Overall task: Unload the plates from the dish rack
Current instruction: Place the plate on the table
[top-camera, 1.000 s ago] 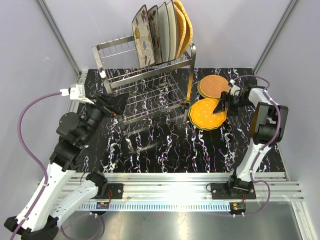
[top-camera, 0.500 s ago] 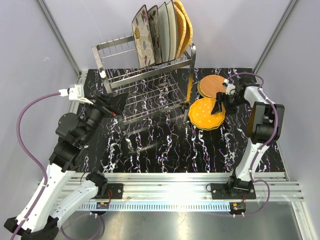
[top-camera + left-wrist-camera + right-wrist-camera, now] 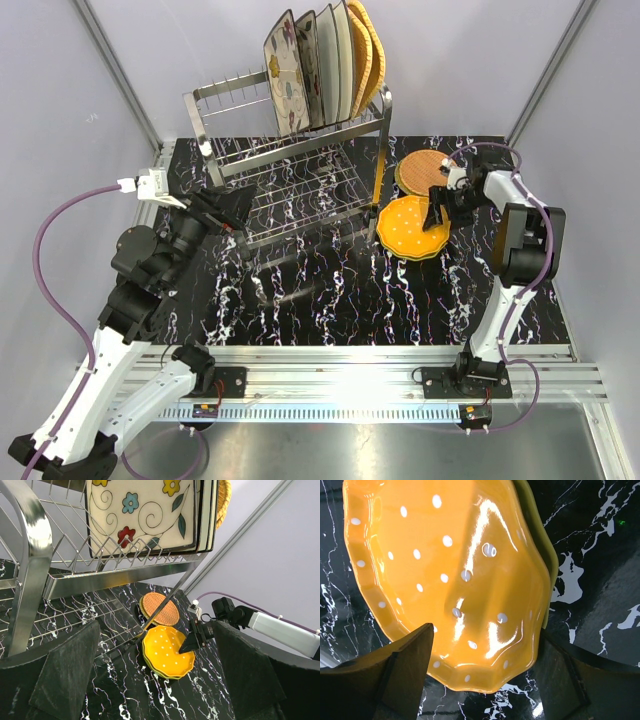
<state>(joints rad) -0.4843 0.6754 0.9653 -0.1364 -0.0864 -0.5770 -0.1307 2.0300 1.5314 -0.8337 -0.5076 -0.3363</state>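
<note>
The dish rack [image 3: 300, 175] stands at the back of the table, and several plates stand upright in its top tier: a cream floral one [image 3: 285, 78], white ones and woven tan ones [image 3: 369, 55]. On the table to its right lie a round woven plate [image 3: 425, 172] and an orange dotted plate [image 3: 410, 227] stacked on a lime-green one [image 3: 543, 555]. My right gripper [image 3: 440, 211] hovers open over the orange plate's [image 3: 450, 575] right rim, nothing gripped. My left gripper [image 3: 226, 209] is open and empty by the rack's left end, below the floral plate [image 3: 145, 515].
The rack's lower wire shelf [image 3: 310, 200] and its steel end frame [image 3: 30, 555] are close to my left fingers [image 3: 65, 675]. The black marble tabletop [image 3: 330, 290] stretches in front of the rack. Grey walls enclose the table on three sides.
The right arm's elbow and wrist have shifted slightly left and farther back, and its gripper stays over the orange plate. The left arm has not moved.
</note>
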